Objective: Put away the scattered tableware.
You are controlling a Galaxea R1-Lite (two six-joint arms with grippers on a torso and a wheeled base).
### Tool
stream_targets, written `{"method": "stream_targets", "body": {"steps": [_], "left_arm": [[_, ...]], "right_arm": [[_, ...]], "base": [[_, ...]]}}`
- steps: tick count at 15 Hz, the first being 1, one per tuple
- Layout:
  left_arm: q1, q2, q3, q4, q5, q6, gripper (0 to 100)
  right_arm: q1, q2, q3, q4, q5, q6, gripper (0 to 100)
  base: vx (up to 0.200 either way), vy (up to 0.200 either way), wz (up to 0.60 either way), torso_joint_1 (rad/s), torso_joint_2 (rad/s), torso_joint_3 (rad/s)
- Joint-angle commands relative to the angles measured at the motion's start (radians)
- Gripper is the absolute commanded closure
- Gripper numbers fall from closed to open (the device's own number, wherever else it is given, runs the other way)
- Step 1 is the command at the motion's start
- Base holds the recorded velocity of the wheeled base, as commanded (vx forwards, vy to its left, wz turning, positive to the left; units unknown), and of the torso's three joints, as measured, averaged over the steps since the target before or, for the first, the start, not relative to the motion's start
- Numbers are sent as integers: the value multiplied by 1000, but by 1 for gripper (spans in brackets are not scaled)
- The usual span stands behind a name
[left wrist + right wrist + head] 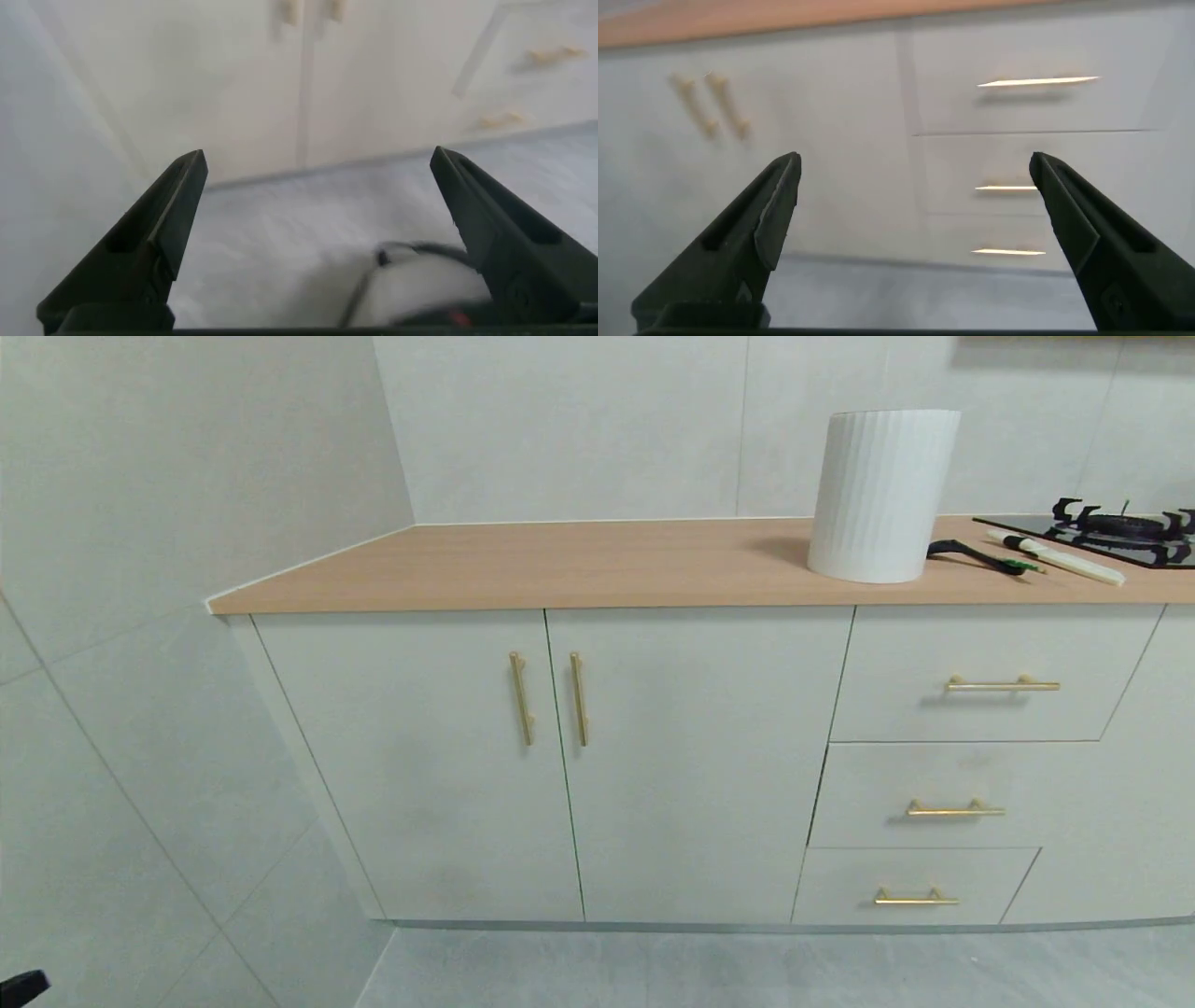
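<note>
On the wooden countertop (579,565) at the right stands a tall white ribbed holder (881,495). Just right of it lie a black-handled utensil (976,556), a thin green-tipped stick (1020,563) and a long cream-coloured utensil (1060,558). My left gripper (318,177) is open and empty, held low over the grey floor in front of the cabinet doors. My right gripper (915,177) is open and empty too, facing the cabinet front with the drawers ahead of it.
A black gas hob (1116,530) sits at the counter's far right. Below are two white doors with gold handles (549,698) and three drawers (1001,685), all closed. A tiled wall borders the counter on the left.
</note>
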Motion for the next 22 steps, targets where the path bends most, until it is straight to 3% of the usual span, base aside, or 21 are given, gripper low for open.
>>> {"method": "stream_targets", "body": {"steps": [1,3,4,5,7,8,9,10,11,13,14,15,18,19,21,22], "left_arm": [[120,-270,25,80,-1,35,0],[166,-347,29,142,29,50,0],[180,-345,26,137,87,44,0],[195,-344,26,113,131,52,0],[286,-344,28,90,131,68,0],[329,-356,31,90,127,70,0],[359,-390,37,93,110,75,0],[382,-442,85,91,32,99,0],[382,-442,105,84,26,98,0],[382,-442,200,-19,78,61,0],[382,-442,276,-111,75,81,0],[382,-442,326,-162,58,134,0],[382,-442,326,-139,1,124,0],[382,-442,326,-137,-56,122,0],[382,-442,326,-90,-142,116,0],[382,-442,326,-93,-142,113,0]], "right_arm": [[-127,-386,27,226,-2,-47,0],[-171,-401,22,249,-36,-38,0],[-192,-402,11,246,-54,-38,0],[-277,-402,10,246,-51,-38,0],[-364,-494,53,287,-5,-44,0],[-364,-502,65,292,-13,-32,0],[-364,-502,74,292,-25,-16,0],[-364,-502,99,292,-26,14,0],[-364,-502,120,292,-25,13,0],[-364,-502,254,246,-9,-33,0],[-364,-502,340,148,37,-44,0],[-364,-501,427,28,95,-90,0],[-364,-501,429,20,213,-128,0],[-364,-501,429,45,268,-133,0],[-363,-501,429,67,276,-127,0],[-363,-501,429,67,276,-124,0]], "base": [[0,0,0,0,0,0],[0,0,0,0,0,0],[0,0,0,0,0,0],[0,0,0,0,0,0],[0,0,0,0,0,0],[0,0,0,0,0,0],[0,0,0,0,0,0],[0,0,0,0,0,0],[0,0,0,0,0,0],[0,0,0,0,0,0],[0,0,0,0,0,0],[0,0,0,0,0,0],[0,0,0,0,0,0],[0,0,0,0,0,0],[0,0,0,0,0,0],[0,0,0,0,0,0]]}}
